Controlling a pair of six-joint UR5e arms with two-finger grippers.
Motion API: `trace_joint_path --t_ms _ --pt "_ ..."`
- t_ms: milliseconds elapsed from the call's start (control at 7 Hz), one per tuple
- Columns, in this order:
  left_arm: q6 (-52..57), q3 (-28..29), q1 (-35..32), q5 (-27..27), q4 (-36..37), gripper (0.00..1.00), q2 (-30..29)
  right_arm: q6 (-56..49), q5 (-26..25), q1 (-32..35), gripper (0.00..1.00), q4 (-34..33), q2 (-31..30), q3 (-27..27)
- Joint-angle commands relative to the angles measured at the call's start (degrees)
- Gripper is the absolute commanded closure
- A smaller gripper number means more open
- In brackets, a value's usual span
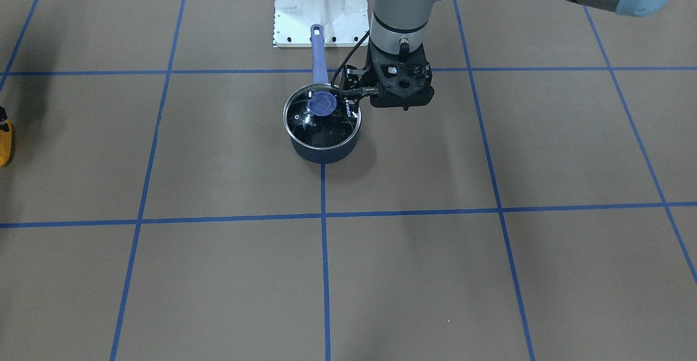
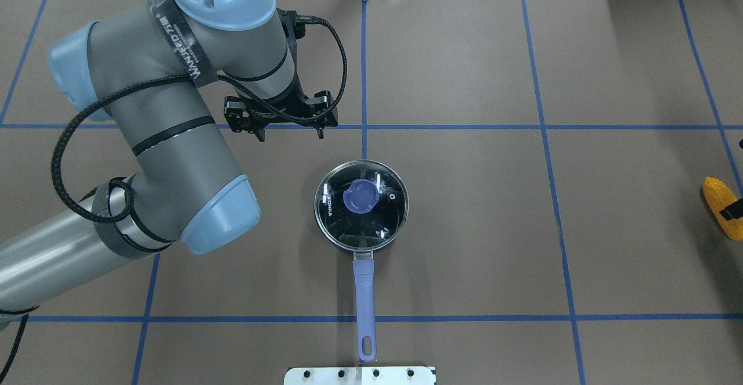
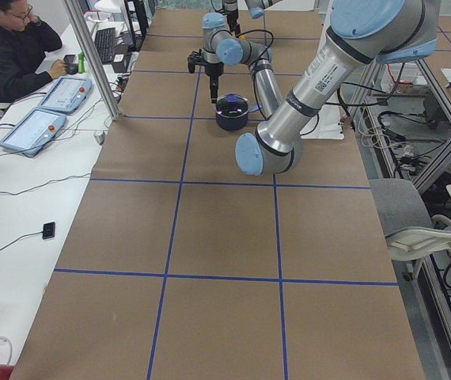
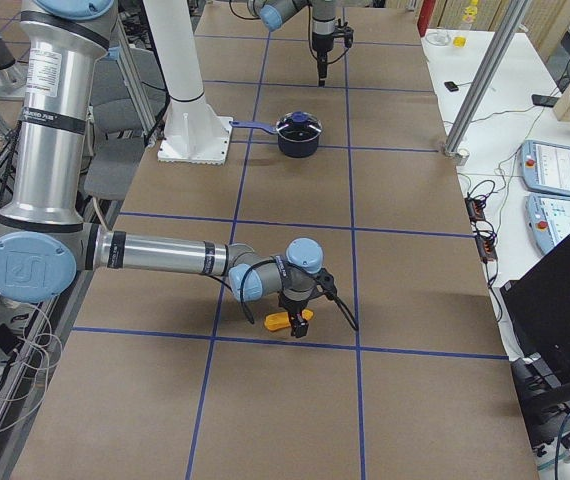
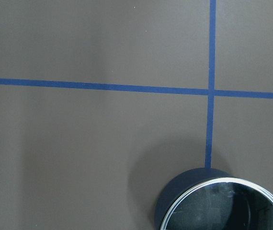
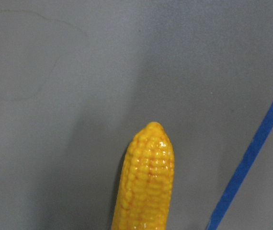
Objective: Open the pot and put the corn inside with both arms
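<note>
Mid-surface sits the pot (image 2: 361, 205), lid on. Just beside it hangs the left hand (image 2: 284, 123), wide open. Far off, the right hand (image 4: 299, 326) straddles the corn (image 2: 715, 194), likewise open.

Navy pot (image 1: 322, 151), lavender handle (image 2: 364, 298) and knob (image 2: 360, 195); yellow-orange kernel-rowed corn (image 6: 146, 187); brown table (image 2: 464, 228) gridded with blue tape (image 2: 522, 126).

I see the small navy-blue metal saucepan (image 1: 321, 153) mid-table, with the round glass lid (image 2: 361, 202) on it and its handle pointing back at the white metal base plate (image 2: 360, 375). The black two-finger left gripper (image 2: 287, 123) hangs beyond it, to the left, apart. The small yellow corn cob (image 2: 715, 193) lies far right, with the right gripper (image 4: 298, 325) over it.
</note>
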Motion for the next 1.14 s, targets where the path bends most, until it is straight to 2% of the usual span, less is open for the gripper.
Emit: trace_joint_path --t_ms 0,143,429,857,1000 --pt "0.0 -0.07 -0.02 0.0 0.04 0.01 0.0 -0.27 -0.07 -0.71 0.23 0.05 0.14 -0.29" --pt "0.0 -0.16 -0.02 0.0 -0.05 0.01 0.0 -0.88 -0.5 -1.49 0.32 -0.12 0.23 -0.38" --pt "0.18 -0.16 -0.02 0.0 -0.05 0.01 0.26 -0.97 -2.44 -2.73 0.32 -0.12 0.4 -0.12" --pt "0.44 0.01 -0.02 0.0 -0.05 0.01 0.44 -0.98 -2.53 -2.73 0.74 -0.12 0.67 0.24" --pt "0.61 0.01 -0.02 0.0 -0.05 0.01 0.44 -0.98 -2.53 -2.73 0.76 -0.12 0.76 0.33"
